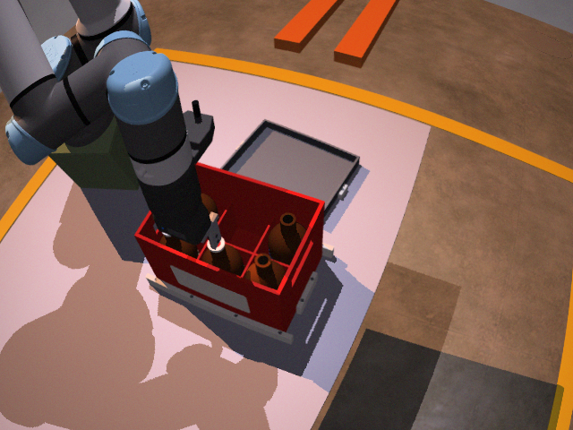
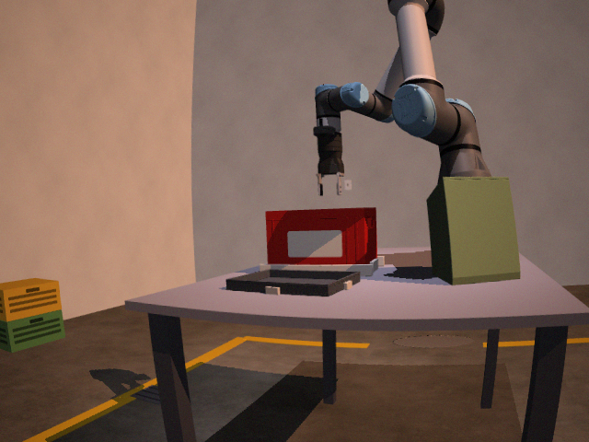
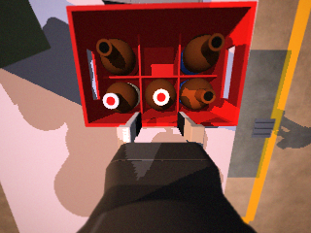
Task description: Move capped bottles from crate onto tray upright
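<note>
The red crate (image 3: 160,63) holds several brown bottles. Two are capped with white and red caps: one in the near middle cell (image 3: 159,97) and one in the near left cell (image 3: 111,100). Three are open: far left (image 3: 104,48), far right (image 3: 215,42) and near right (image 3: 208,96). The far middle cell is empty. My gripper (image 3: 159,119) (image 1: 216,244) is open and empty, hovering above the crate over the middle capped bottle. It also shows in the side view (image 2: 329,186), well above the crate (image 2: 320,236). The dark tray (image 1: 294,161) lies empty beside the crate.
A green block (image 2: 473,230) at the arm's base stands on the table next to the crate. The tray (image 2: 292,281) lies close to the table's edge in the side view. Stacked yellow and green crates (image 2: 29,314) stand on the floor.
</note>
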### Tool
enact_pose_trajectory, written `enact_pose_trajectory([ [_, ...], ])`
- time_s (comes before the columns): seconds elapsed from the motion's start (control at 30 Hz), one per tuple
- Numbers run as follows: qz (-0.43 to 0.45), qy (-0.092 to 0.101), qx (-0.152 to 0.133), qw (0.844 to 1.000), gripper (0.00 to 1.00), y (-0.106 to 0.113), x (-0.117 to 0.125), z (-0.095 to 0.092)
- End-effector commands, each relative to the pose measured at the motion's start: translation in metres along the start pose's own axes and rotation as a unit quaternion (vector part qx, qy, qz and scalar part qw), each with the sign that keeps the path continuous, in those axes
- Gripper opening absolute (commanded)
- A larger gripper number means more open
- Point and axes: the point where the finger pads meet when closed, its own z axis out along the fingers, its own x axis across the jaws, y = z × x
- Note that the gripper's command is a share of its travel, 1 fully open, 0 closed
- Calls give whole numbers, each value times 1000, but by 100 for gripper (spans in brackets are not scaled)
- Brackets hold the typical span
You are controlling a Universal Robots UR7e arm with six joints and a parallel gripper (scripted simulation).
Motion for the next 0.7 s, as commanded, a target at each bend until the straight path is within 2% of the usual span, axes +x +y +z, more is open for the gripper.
enact_pose_trajectory([
  [0.0, 0, 1, 0, 1000, 100, -3, 0, 0],
  [0.47, 0, 1, 0, 1000, 100, -50, 1, 0],
  [0.57, 0, 1, 0, 1000, 100, -45, 0, 0],
  [0.67, 0, 1, 0, 1000, 100, -54, 1, 0],
])
